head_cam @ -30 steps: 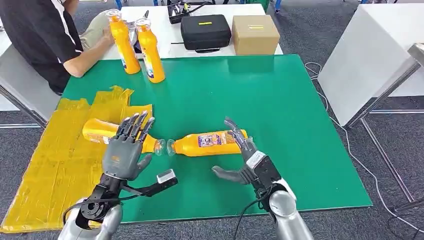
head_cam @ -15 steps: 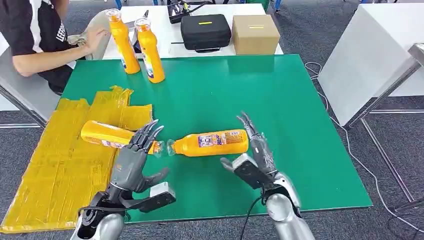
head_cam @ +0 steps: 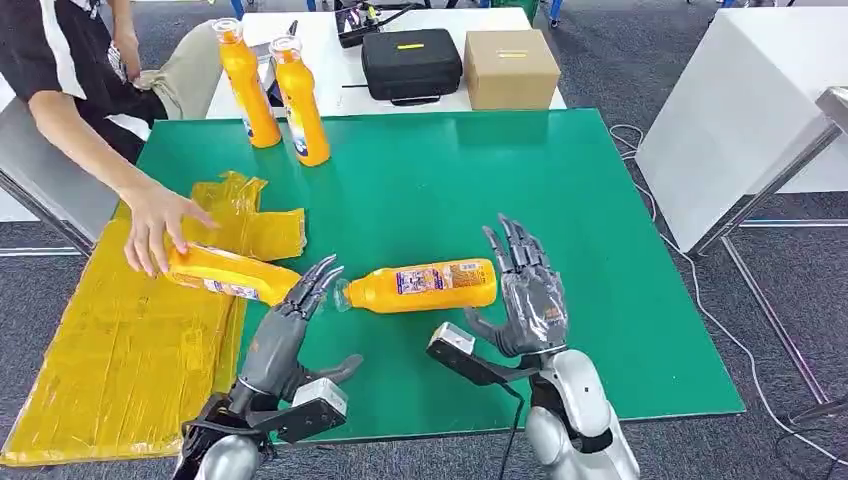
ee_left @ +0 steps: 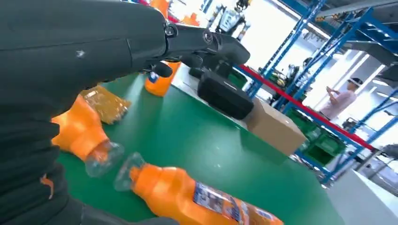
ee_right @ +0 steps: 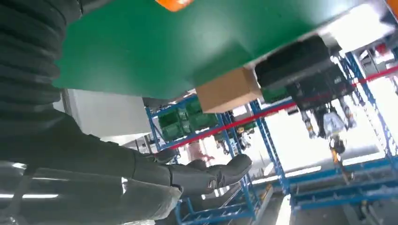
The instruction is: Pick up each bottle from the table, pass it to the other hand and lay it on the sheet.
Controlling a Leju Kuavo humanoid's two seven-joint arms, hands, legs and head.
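An orange bottle lies on its side on the green table, cap toward the yellow sheet; the same bottle is close in the left wrist view. A second orange bottle lies at the sheet's edge, with a person's hand on it. My left hand hovers open near both bottle caps, holding nothing. My right hand is raised, fingers spread, just right of the lying bottle's base, holding nothing. Two more orange bottles stand upright at the table's far left.
A person sits at the far left, arm reaching over the sheet. A black case and a cardboard box rest on the white table behind. A white table stands to the right.
My left hand drew back off the bottle on the sheet. A person's hand reached in and took hold of that bottle. My right hand turned upright and moved right of the other bottle.
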